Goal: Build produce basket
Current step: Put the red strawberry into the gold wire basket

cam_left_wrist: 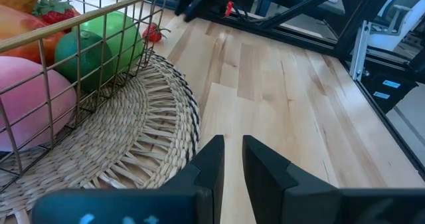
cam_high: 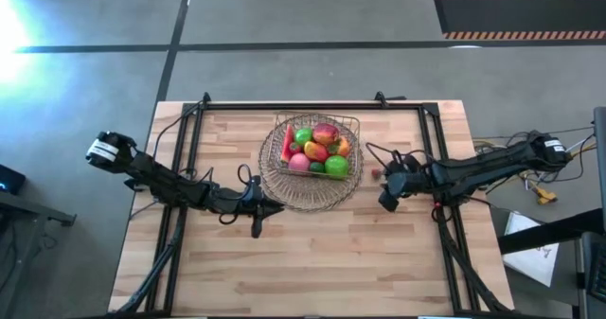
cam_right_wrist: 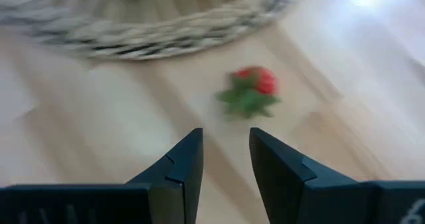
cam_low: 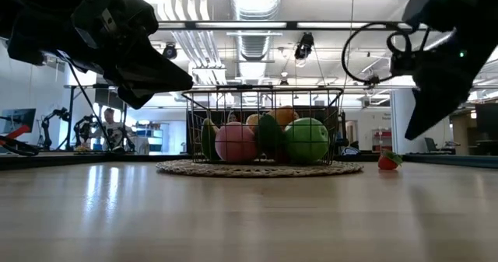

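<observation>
Since the strawberry looks light and small, we judge our narrowly open right gripper should pinch its red body.

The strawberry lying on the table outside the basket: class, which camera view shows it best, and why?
The right wrist view: the strawberry lies unobstructed just ahead of the right gripper, red body and green leaves plain. The low view shows it small, right of the basket. The left wrist view shows it behind basket wires; the high view shows only a speck.
</observation>
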You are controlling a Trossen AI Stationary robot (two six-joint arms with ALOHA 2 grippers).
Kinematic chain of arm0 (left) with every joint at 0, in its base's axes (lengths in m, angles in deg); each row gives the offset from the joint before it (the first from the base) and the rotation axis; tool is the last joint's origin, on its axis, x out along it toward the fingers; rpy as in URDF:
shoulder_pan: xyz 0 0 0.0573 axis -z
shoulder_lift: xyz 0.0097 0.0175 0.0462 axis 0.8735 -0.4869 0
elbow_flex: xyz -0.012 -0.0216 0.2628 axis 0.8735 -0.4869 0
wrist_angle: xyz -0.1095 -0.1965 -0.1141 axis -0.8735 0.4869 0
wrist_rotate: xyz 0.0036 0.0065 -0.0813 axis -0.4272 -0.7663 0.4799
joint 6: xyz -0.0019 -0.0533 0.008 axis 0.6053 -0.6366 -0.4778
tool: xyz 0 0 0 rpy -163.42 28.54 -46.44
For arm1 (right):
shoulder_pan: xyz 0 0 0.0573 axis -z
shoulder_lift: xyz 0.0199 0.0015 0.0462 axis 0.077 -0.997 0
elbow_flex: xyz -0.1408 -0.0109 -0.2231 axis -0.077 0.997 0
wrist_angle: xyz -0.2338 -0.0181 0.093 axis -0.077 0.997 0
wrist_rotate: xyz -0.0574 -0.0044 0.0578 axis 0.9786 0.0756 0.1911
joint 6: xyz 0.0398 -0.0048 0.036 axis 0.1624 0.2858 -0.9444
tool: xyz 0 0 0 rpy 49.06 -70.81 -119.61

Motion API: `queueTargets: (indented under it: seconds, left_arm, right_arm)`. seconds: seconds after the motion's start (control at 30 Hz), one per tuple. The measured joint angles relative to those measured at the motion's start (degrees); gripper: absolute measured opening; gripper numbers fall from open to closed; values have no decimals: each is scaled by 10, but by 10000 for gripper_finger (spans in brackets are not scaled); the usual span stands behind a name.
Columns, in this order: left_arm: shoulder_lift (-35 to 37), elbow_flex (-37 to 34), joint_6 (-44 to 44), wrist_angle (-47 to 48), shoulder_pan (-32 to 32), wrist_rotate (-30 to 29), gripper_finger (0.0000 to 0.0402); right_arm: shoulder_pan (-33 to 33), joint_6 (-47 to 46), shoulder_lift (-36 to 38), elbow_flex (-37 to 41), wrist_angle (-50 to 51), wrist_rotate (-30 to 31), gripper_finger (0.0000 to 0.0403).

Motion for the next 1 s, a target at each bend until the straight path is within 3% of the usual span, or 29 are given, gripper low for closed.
queueTargets:
  seconds: [0.13, 0.27, 0.57, 0.87, 1.0]
  left_arm:
    - [0, 0, 0, 0, 0, -1, 38]
    - [0, 0, 0, 0, 0, -2, 38]
    - [0, 0, 0, -1, 0, -2, 38]
    - [0, 0, 0, -1, 0, -2, 38]
    - [0, 0, 0, -1, 0, -7, 38]
  right_arm:
    - [0, -89, -8, 20, -2, 70, 107]
    - [0, -139, -19, 26, -7, 74, 101]
    - [0, -144, -81, 29, -96, 42, 114]
    - [1, -161, -148, 20, -94, 78, 161]
    - [2, -154, -161, 12, -95, 102, 157]
